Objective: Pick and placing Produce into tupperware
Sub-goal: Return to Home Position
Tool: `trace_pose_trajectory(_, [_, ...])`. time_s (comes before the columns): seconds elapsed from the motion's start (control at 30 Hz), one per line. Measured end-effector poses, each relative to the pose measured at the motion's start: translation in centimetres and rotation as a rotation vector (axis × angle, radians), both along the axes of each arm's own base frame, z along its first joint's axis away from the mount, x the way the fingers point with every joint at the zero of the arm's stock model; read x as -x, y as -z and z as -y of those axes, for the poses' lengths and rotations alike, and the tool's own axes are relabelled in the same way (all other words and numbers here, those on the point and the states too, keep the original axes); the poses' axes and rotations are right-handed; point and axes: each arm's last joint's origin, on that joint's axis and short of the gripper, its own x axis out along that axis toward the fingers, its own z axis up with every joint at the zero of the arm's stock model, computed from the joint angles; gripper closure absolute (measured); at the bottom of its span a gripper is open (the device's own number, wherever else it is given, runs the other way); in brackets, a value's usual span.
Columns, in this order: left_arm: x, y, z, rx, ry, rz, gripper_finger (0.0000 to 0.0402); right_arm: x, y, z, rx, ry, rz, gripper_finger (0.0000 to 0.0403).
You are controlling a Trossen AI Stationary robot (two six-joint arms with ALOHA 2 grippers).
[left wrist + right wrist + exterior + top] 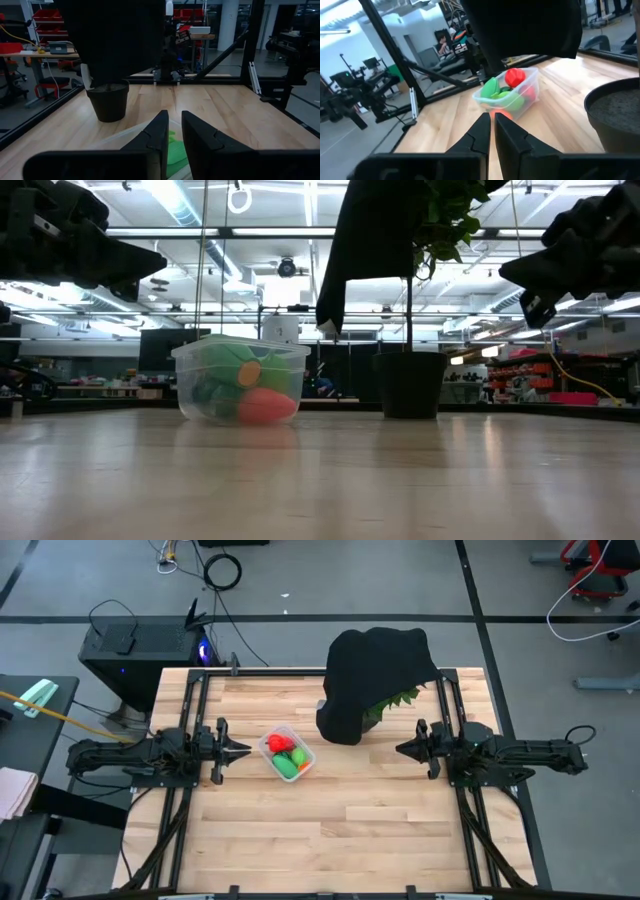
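Observation:
The tupperware [287, 753] is a small clear box standing on the table's middle, left of centre. Inside it lie the produce: a red toy [277, 744], a light green one [288, 768] and an orange piece [301, 756]; others are hidden among them. The low view shows the tupperware [240, 379] with green toys and a red-orange one [264, 406] against its wall. My left gripper [247, 750] hovers just left of the box, raised, fingers nearly together and holding nothing. My right gripper [399, 749] hovers well to its right, shut and holding nothing.
A dark pot [410, 384] with a leafy plant draped in black cloth [375, 675] stands on the table behind and between the grippers, right of the box. Bare wood stretches along the near half of the table [330, 840]. Black frame rails [186, 705] border both sides.

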Motion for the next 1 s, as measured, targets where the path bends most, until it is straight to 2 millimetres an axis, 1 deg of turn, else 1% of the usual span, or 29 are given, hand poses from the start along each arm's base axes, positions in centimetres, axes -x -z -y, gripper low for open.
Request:
trace_pose_trajectory(0.27, [0.0,0.0,0.0,0.0,0.0,0.0,0.0351,0.0,0.0,0.0,0.002,0.0,0.0,0.0371])
trace_pose_trajectory(0.63, [0.0,0.0,0.0,0.0,0.0,0.0,0.034,0.0,0.0,0.0,0.003,0.0,0.0,0.0369])
trace_pose_trajectory(1.0, [0.0,0.0,0.0,0.0,0.0,0.0,0.035,0.0,0.0,0.0,0.003,0.0,0.0,0.0369])
